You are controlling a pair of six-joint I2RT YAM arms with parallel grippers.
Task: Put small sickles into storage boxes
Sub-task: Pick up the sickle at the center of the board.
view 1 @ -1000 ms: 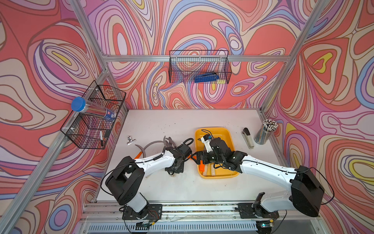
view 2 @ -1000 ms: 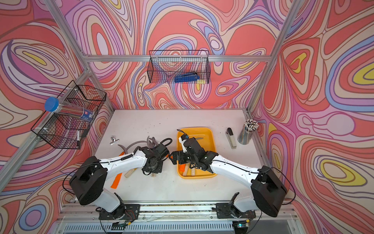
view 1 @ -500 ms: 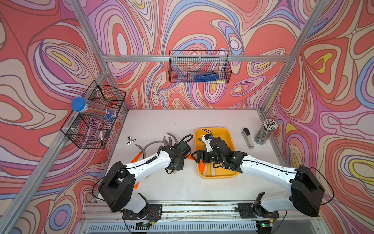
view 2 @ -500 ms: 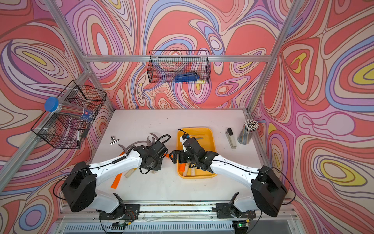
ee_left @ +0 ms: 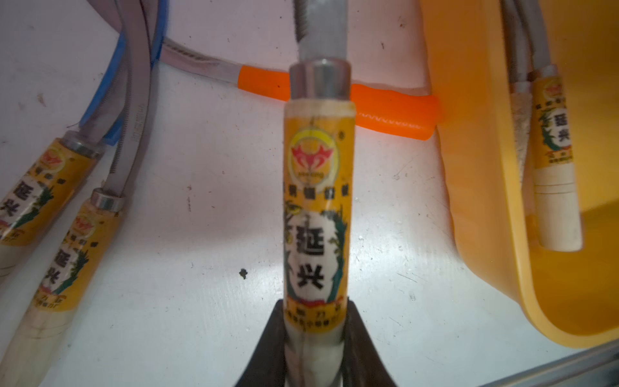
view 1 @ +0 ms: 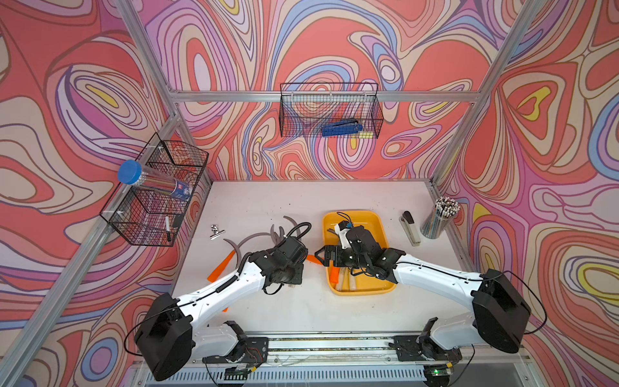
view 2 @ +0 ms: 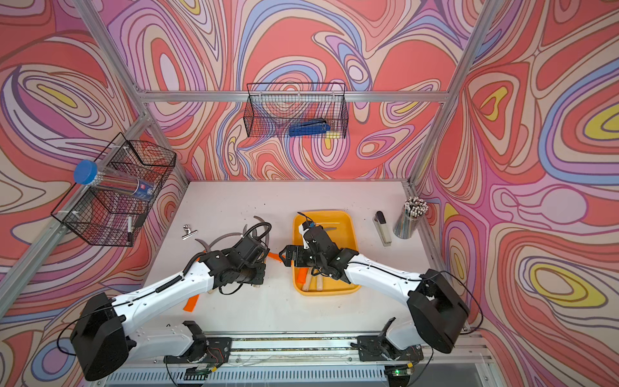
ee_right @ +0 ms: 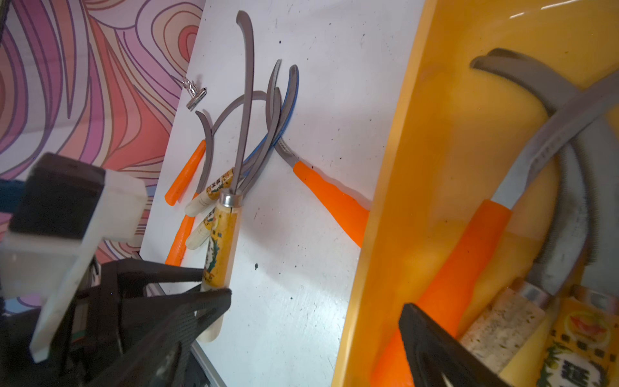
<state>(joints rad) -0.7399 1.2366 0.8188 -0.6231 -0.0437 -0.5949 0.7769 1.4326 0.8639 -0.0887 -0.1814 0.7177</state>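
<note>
One sickle held: your left gripper (ee_left: 315,321) pinches the wood-handled sickle (ee_left: 316,207) by its butt end, likely leaving the shaft free for a handover.
Your right gripper (view 1: 320,257): jaws wide, empty, over the left rim of the yellow tray (view 1: 366,222).
Where: centre frame in a top view, sickle just left of the tray.

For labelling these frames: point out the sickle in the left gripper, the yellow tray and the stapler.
held sickle (ee_left: 316,207): left wrist view, labelled wooden handle.
yellow tray (view 1: 366,221): a top view, bare floor, far end.
stapler (view 1: 411,229): a top view, middle of its body.
</note>
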